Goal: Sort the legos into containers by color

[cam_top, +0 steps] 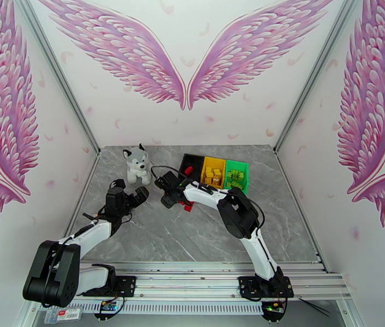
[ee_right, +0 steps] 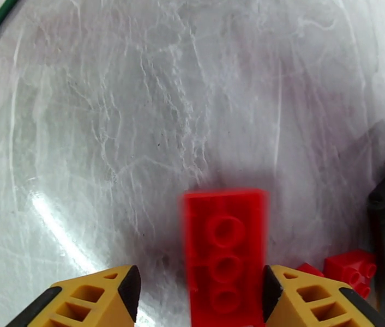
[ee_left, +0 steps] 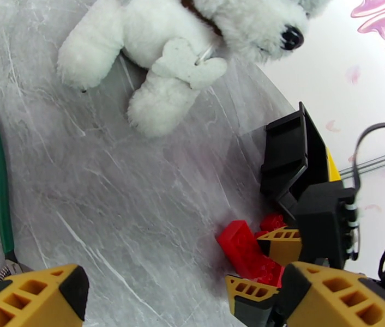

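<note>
Bright even light, soft shadows, glare streak on table (ee_right: 56, 213), red brick (ee_right: 225, 252) blurred, wrist views bent at edges.

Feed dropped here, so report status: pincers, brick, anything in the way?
Left pincer open, empty. Right pincer open, straddling red brick, not clamped. Loose red bricks beside it; husky stands clear.
</note>
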### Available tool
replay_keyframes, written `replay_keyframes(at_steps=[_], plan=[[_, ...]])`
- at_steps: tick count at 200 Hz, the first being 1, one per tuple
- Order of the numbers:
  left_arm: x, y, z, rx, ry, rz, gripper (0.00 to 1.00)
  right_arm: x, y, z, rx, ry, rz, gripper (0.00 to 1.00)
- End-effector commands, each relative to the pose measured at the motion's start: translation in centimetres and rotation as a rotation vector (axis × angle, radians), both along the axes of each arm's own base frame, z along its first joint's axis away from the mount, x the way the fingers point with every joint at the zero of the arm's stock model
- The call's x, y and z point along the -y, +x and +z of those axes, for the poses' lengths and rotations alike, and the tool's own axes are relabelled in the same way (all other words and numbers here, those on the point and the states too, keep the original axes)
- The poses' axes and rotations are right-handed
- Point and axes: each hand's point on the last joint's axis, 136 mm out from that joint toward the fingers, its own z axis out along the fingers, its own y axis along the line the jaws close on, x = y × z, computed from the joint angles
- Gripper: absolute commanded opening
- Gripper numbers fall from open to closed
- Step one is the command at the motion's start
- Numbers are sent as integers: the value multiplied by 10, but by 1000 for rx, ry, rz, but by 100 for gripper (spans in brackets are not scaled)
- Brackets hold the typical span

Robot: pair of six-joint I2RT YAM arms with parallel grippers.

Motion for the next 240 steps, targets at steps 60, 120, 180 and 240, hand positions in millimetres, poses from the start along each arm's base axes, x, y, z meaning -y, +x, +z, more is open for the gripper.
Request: replay_keyframes(at_steps=[60,120,180,240], plan=[[6,-1,-9,-14,-23,-33,99,-4,5,5,26,-7,-25,42],[28,0,1,23,1,-117,99,-6,13,52,29,171,-116,28],[62,-7,22,88,120,-217,99,51,57,110,139,227,-375,29],[110,-21,44,169,329,-361,99,99,112,133,196,246,-599,30]])
